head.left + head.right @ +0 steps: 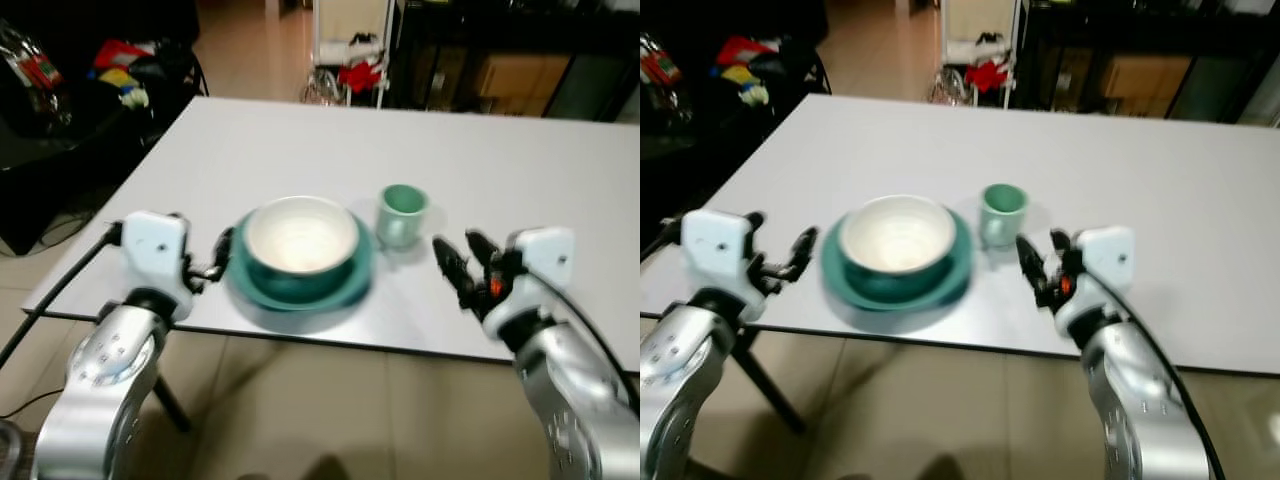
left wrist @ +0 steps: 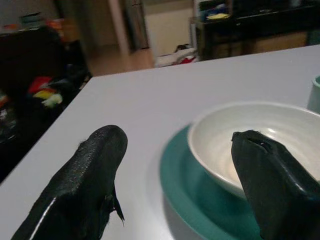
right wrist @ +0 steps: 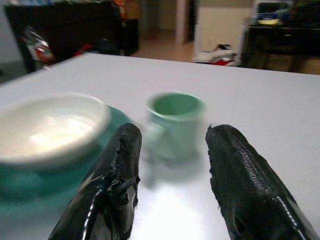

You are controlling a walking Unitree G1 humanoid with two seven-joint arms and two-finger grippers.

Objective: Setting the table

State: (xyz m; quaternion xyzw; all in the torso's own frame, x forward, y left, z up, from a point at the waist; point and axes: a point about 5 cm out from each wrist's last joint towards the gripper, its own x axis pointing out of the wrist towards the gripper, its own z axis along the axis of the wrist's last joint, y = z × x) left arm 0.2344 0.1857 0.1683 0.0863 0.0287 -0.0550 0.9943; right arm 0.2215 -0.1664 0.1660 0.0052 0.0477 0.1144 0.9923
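A white bowl [image 1: 300, 235] sits on a teal plate [image 1: 300, 293] near the front edge of the white table [image 1: 500, 150]. Just right of them stands a pale green cup [image 1: 402, 213]. My left gripper [image 1: 220, 256] hovers at the plate's left rim, open with nothing between its fingers; the left wrist view looks past that gripper [image 2: 177, 137] at the bowl [image 2: 260, 135]. My right gripper [image 1: 456, 245] is open a short way right of the cup and apart from it. In the right wrist view the cup [image 3: 176, 122] stands ahead of the open fingers [image 3: 120, 170].
The table's front edge [image 1: 400, 345] runs just under both wrists, with tiled floor below. Beyond the far left corner lies dark furniture with colourful clutter [image 1: 120, 70]. A white rack holding something red [image 1: 355, 60] and a dark cabinet [image 1: 500, 60] stand behind the table.
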